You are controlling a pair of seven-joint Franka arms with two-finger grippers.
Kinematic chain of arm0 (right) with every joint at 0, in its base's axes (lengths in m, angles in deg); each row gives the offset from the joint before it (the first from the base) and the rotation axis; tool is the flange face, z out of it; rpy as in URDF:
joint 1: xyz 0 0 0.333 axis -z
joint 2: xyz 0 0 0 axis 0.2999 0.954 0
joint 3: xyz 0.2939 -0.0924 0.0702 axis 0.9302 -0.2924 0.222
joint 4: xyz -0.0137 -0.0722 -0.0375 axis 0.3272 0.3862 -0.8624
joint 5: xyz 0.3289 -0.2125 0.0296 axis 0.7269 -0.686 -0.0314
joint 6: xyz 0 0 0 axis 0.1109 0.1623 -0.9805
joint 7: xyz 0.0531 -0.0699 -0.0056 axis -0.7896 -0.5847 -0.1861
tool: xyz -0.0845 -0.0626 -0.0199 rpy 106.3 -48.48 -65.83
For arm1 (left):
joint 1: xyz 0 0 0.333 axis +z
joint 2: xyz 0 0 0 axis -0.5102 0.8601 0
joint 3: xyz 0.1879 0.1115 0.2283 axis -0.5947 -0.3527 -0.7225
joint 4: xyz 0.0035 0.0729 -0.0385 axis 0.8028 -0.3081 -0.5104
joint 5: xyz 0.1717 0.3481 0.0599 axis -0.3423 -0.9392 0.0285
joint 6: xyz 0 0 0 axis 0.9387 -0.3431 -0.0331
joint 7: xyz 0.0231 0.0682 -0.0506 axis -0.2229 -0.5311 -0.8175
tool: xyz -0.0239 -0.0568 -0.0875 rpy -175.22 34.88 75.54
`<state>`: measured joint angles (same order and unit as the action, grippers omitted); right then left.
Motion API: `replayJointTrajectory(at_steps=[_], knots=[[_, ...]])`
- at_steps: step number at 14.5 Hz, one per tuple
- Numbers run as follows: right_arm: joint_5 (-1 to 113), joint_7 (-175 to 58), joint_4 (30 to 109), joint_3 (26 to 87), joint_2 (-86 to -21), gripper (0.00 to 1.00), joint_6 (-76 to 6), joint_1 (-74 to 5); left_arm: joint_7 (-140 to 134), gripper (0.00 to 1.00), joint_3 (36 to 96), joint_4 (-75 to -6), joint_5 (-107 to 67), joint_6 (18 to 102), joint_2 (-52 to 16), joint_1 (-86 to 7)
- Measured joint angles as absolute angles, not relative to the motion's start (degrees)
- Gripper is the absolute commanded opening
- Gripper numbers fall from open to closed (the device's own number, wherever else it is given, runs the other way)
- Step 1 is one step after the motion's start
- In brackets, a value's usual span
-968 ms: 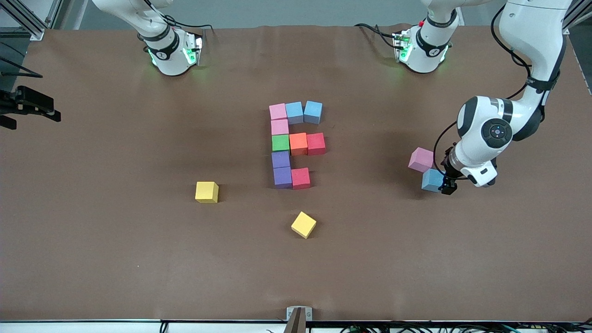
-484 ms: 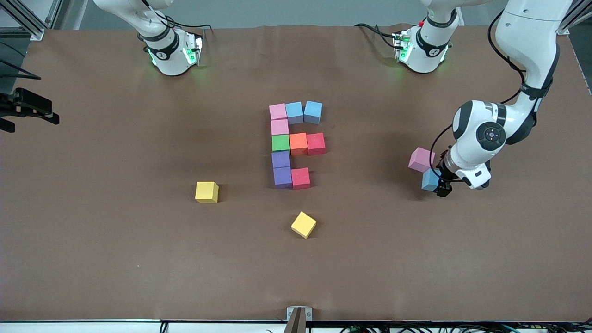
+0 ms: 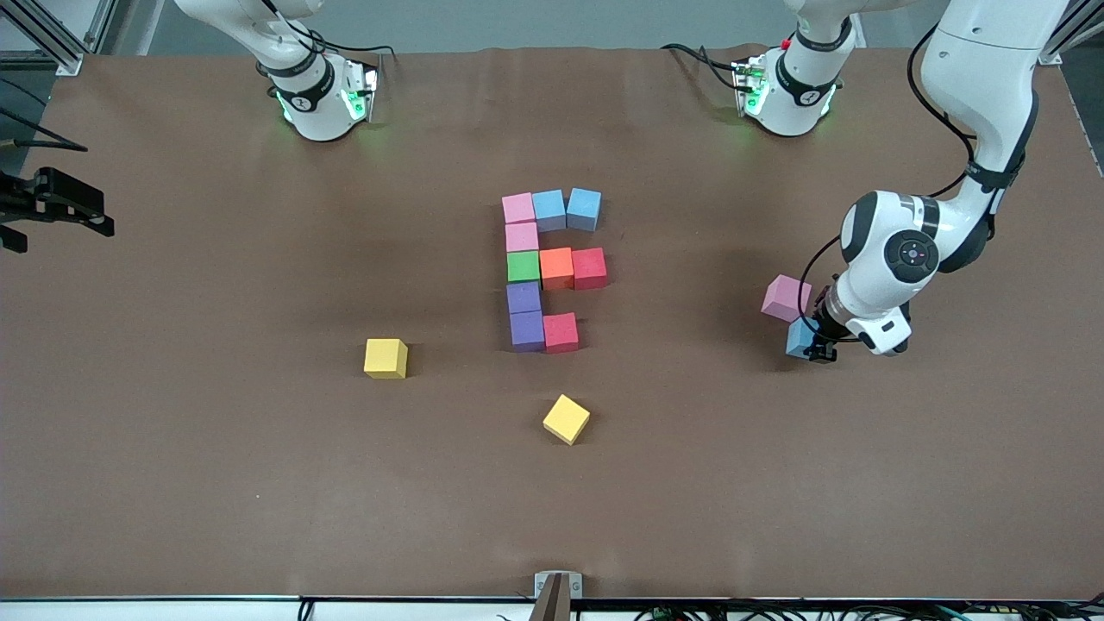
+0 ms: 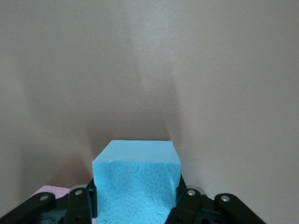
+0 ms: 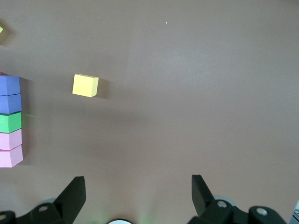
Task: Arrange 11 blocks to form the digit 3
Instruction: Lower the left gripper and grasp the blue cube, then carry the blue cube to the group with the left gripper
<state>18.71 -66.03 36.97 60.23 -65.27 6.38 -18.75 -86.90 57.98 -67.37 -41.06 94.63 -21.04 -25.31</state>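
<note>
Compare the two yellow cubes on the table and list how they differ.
Pose: the yellow cube toward the right arm's end sits square to the table edges, while the other yellow cube is turned diagonally.
Place: the square one lies farther from the front camera, level with the figure's lowest row; the turned one lies nearer, just below that figure.
Shared: both look the same size and colour, lie flat, stand apart from other blocks, and no end effector touches them.
</note>
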Motion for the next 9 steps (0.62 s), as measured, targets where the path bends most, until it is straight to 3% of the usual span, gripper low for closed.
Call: replayJointTrajectory(at_steps=[9], knots=[[18.4, -66.3, 37.0, 63.2, -65.3, 1.00, 6.0, -16.7, -100.5, 0.27, 61.9, -55.8, -40.8, 88.2, -21.2, -28.5]])
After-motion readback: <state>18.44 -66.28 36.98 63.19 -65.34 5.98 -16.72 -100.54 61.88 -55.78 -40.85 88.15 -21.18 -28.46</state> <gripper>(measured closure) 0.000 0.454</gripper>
